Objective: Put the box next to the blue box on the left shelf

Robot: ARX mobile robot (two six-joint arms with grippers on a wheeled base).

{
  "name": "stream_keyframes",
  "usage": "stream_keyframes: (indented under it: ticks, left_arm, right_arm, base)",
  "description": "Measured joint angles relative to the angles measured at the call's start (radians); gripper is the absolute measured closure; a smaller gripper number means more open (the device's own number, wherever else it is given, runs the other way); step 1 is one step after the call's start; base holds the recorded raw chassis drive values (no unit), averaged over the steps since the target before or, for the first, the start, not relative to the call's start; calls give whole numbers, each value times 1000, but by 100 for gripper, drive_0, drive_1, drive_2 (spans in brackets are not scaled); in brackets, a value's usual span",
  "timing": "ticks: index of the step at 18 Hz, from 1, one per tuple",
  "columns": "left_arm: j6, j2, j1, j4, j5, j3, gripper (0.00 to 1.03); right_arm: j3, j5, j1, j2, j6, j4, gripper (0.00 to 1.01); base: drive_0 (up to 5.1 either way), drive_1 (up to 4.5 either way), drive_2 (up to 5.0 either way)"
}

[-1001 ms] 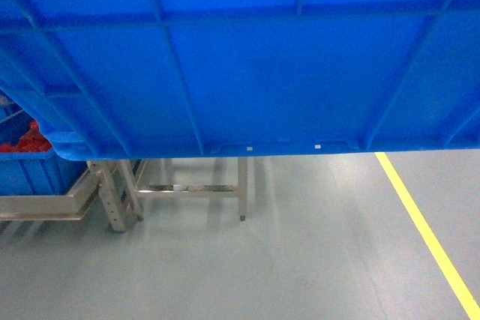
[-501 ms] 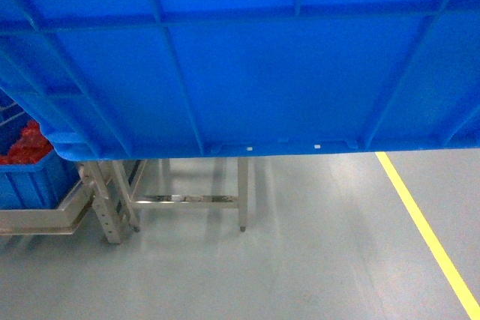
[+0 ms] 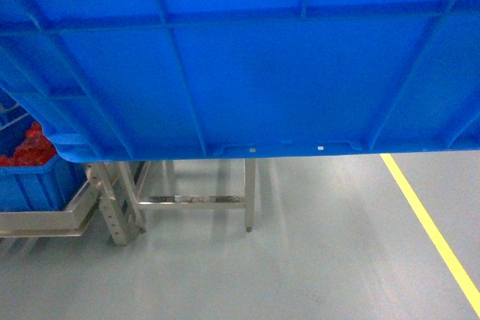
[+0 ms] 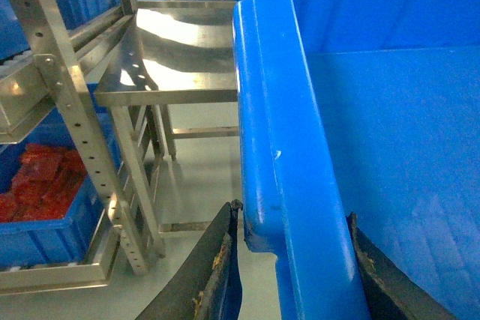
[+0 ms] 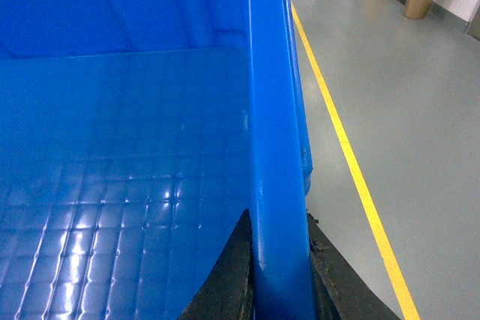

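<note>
Held aloft between 2 grippers: the box [image 3: 247,73], its ribbed wall filling the upper half of the head view, well above the grey floor [image 3: 300,260].

Left gripper [image 4: 292,260] clamped astride the box's left rim, 1 dark finger outside the wall, the other inside. Right gripper [image 5: 274,275] closed the same way over the right rim, fingers pressed to both faces of the wall.

Beyond the box, to the left and lower: the left shelf [image 4: 67,95] of perforated metal uprights, carrying a blue bin [image 3: 30,177] of red parts. Beside it, a steel table [image 4: 180,58]. To the right, a yellow floor line [image 3: 435,237].
</note>
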Motion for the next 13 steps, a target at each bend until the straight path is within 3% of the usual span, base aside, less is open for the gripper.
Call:
stream_keyframes:
  ticks: [13]
  left_arm:
    - [0,0,1,-2,1,0,71]
  right_arm:
    - [0,-5,0,0,0,1,92]
  base:
    - [-498,248,248]
